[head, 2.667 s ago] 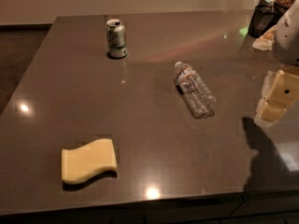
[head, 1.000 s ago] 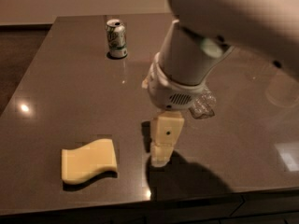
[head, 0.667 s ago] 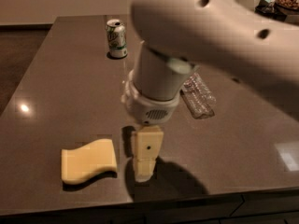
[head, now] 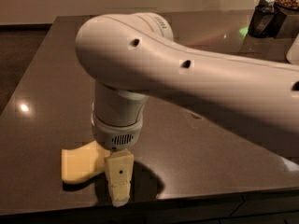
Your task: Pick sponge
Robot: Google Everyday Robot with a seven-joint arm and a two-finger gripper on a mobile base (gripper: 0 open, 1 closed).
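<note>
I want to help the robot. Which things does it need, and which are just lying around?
For the job: sponge; gripper, down at the sponge's right end.
Just lying about: dark container at the far right; the table itself.

One high, close view, perhaps head-height, down over the table point(head: 44, 80), gripper point(head: 119, 190) at near edge.

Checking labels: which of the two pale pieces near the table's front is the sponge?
The sponge is the flat left slab lying on the table; the upright dark-dotted block beside it is the end effector.
</note>
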